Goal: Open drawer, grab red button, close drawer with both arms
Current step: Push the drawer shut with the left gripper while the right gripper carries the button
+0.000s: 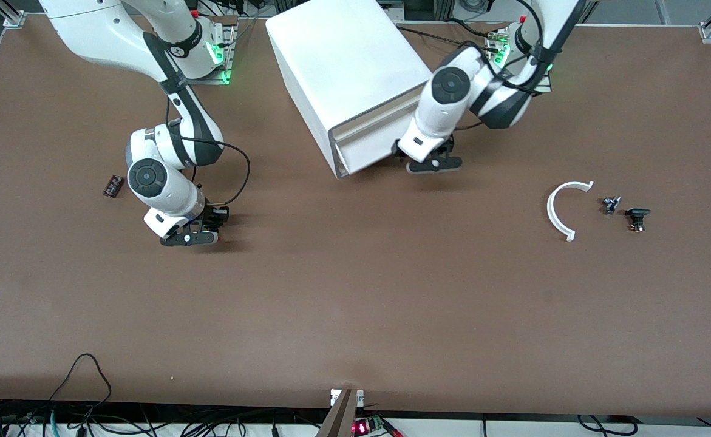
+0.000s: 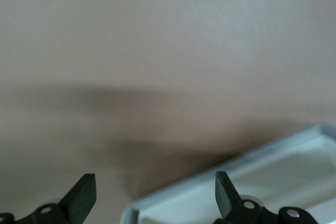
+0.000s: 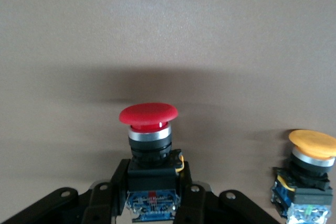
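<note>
The red-capped button (image 3: 148, 115) with a black-and-blue body stands upright between the fingers of my right gripper (image 3: 151, 179), which is shut on its body. In the front view this gripper (image 1: 190, 235) is low over the table toward the right arm's end, and it hides the button. My left gripper (image 1: 429, 162) is at the front of the white cabinet (image 1: 343, 67), by a drawer (image 1: 364, 152) that stands slightly pulled out. In the left wrist view the gripper (image 2: 155, 178) is open, with the drawer's white rim (image 2: 236, 179) between its fingers.
An orange-capped button (image 3: 311, 145) stands on the table beside the red one. A small dark block (image 1: 113, 186) lies beside the right arm. A white curved piece (image 1: 563, 209) and two small black parts (image 1: 610, 204) (image 1: 637, 217) lie toward the left arm's end.
</note>
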Robot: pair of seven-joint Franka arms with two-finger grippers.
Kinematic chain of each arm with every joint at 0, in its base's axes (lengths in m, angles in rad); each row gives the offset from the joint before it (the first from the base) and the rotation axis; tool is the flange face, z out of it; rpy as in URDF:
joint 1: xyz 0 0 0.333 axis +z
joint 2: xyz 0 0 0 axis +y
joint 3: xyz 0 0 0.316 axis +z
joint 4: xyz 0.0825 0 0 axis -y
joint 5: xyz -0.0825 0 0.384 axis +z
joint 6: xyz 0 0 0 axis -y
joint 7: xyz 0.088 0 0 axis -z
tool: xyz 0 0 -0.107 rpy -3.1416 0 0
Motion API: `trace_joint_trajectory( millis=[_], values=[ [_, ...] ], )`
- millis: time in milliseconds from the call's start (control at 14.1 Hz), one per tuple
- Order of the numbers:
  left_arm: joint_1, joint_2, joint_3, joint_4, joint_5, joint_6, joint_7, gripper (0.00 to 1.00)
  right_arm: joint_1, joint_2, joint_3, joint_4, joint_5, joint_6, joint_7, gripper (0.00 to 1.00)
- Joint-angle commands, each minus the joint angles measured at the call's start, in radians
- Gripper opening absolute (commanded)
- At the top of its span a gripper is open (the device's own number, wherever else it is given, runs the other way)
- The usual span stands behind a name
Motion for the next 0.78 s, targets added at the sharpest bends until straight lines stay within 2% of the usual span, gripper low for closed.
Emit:
trace_joint_trajectory(
  millis=[0, 142, 212, 354, 495, 637, 708],
  values=[
    [0.006, -0.044, -0.04, -0.035, 0.01, -0.017, 0.0, 1.0, -0.01, -0.038, 0.009, -0.064, 0.007, 0.034, 0.01, 0.3],
    [0.008, -0.044, -0.04, -0.035, 0.01, -0.027, 0.001, 1.0, -0.017, -0.035, 0.009, -0.071, 0.009, 0.034, 0.015, 0.31],
    [0.009, -0.045, -0.04, -0.035, 0.01, -0.028, 0.001, 1.0, -0.019, -0.032, 0.009, -0.07, 0.009, 0.031, 0.024, 0.39],
    [0.017, -0.051, -0.04, -0.035, 0.008, -0.028, 0.0, 1.0, -0.019, -0.037, 0.01, -0.061, 0.01, 0.019, 0.035, 1.0],
    [0.038, -0.083, -0.037, -0.032, 0.016, -0.028, 0.003, 1.0, -0.019, -0.047, 0.012, -0.032, 0.01, -0.018, 0.054, 1.0],
    [0.113, -0.117, -0.02, -0.018, 0.025, -0.017, 0.003, 1.0, -0.019, -0.055, 0.013, 0.03, 0.01, -0.1, 0.055, 1.0],
    [0.133, -0.134, 0.009, 0.002, 0.025, -0.014, 0.003, 1.0, -0.019, -0.069, 0.013, 0.066, 0.01, -0.152, 0.055, 1.0]
  ],
)
